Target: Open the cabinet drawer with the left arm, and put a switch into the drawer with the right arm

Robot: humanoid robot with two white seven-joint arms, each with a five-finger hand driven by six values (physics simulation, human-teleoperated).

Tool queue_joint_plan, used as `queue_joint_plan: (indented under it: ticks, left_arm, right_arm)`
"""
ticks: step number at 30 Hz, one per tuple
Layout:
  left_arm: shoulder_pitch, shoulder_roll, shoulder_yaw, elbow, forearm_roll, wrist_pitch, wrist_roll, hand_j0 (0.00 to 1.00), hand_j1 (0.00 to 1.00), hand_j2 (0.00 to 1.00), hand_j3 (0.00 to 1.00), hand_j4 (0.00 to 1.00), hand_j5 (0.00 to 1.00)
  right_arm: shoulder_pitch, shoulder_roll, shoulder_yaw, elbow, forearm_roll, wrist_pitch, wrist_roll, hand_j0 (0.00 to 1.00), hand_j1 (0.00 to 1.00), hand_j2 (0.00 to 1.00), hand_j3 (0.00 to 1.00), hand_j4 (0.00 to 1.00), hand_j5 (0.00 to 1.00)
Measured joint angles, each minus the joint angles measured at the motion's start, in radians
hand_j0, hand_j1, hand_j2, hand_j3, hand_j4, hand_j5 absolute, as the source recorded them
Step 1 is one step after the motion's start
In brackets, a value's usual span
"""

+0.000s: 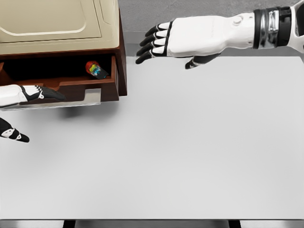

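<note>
The brown cabinet [122, 52] with a beige top stands at the upper left, and its drawer [76, 85] is pulled out. Inside the drawer, at its right end, lies the switch [96, 70], a small red, green and blue object. My left hand [40, 93] rests at the drawer's front edge by the silver handle [92, 96], fingers stretched along it and thumb hanging below. My right hand [154, 42] hovers just right of the cabinet, above the table, fingers spread and holding nothing.
The white table [180, 152] stretches across the lower and right parts of the view, with its front edge near the bottom. A grey wall [142, 14] sits behind the cabinet.
</note>
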State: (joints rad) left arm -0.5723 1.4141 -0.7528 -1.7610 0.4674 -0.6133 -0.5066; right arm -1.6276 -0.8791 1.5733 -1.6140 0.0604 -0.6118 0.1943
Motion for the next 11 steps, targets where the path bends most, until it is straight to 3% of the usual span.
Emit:
queue_joint_plan:
  ticks: [4,11]
  left_arm:
    - [-0.002,-0.010,0.026,0.000,0.000,0.000,0.000,1.00,1.00,1.00,1.00,1.00,1.00]
    - [-0.017,-0.016,0.057,0.000,0.000,0.000,0.001,1.00,1.00,1.00,1.00,1.00,1.00]
  right_arm:
    - [0.002,-0.154,0.084,-0.052,0.003,0.000,0.000,1.00,1.00,1.00,1.00,1.00,1.00]
    - [0.000,-0.203,0.140,-0.085,0.004,0.000,-0.001,1.00,1.00,1.00,1.00,1.00,1.00]
